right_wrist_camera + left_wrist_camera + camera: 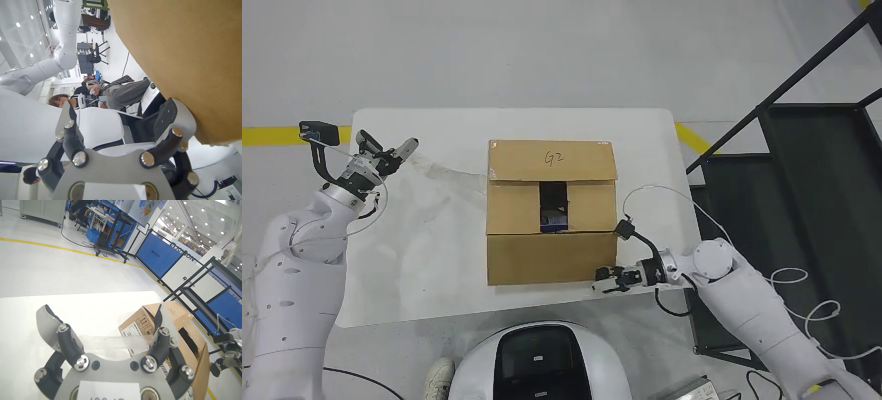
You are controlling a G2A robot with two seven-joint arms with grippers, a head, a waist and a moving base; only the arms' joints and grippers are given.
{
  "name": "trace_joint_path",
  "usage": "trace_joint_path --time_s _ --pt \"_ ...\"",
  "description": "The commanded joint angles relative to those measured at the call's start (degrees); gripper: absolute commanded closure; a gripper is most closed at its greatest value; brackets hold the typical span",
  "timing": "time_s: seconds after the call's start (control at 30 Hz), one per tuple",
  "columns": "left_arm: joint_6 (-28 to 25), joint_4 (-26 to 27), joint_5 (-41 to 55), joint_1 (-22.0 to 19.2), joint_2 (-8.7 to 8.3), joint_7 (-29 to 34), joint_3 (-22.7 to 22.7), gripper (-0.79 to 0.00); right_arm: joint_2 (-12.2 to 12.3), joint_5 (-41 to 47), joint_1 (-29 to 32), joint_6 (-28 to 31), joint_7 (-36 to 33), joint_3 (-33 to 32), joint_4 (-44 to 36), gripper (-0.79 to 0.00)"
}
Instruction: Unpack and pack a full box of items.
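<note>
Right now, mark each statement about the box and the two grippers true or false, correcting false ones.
1. The box stands on the table. True.
2. Its top flaps are spread wide open. False: they lie nearly shut.
3. The left gripper is open. True.
4. The right gripper is shut tight. False: it is open, beside the box's near corner.
5. A strip of clear tape runs from the box toward the left gripper. True.

Industrial lab hall: yellow floor line (56,247), blue partition panels (160,258), ceiling lights (222,219), wheeled workstation (113,232).
</note>
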State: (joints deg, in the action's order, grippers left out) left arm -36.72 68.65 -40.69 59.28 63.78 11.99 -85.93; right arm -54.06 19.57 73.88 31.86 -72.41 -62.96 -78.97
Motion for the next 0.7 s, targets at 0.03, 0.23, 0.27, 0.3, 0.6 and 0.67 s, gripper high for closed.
trace_joint_path --time_s 0.03,0.23,0.27,0.3,0.6,0.67 --pt "0.0 0.0 0.0 0.0 0.00 0.0 0.0 -0.785 -0.1 -0.8 -0.2 1.7 1.7 0.3 1.0 -0.785" --pt "0.0 0.0 0.0 0.0 0.00 0.0 0.0 -0.785 -0.4 -6.3 -0.9 0.4 8.8 0.6 2.4 -0.785" --pt "0.0 0.0 0.0 0.0 0.00 0.0 0.0 -0.785 -0.4 -7.2 -1.0 0.0 9.9 0.7 2.2 -0.785" --pt "0.0 0.0 0.0 0.0 0.00 0.0 0.0 -0.785 -0.5 -8.1 -1.0 -0.2 10.7 0.7 2.0 -0.785" --pt "0.0 0.0 0.0 0.0 0.00 0.0 0.0 -0.785 -0.2 -2.6 -0.6 -1.5 8.3 -0.3 -1.6 -0.785" --pt "0.0 0.0 0.0 0.0 0.00 0.0 0.0 -0.785 0.2 1.9 -0.4 -2.2 5.5 -2.2 -2.8 -0.785"
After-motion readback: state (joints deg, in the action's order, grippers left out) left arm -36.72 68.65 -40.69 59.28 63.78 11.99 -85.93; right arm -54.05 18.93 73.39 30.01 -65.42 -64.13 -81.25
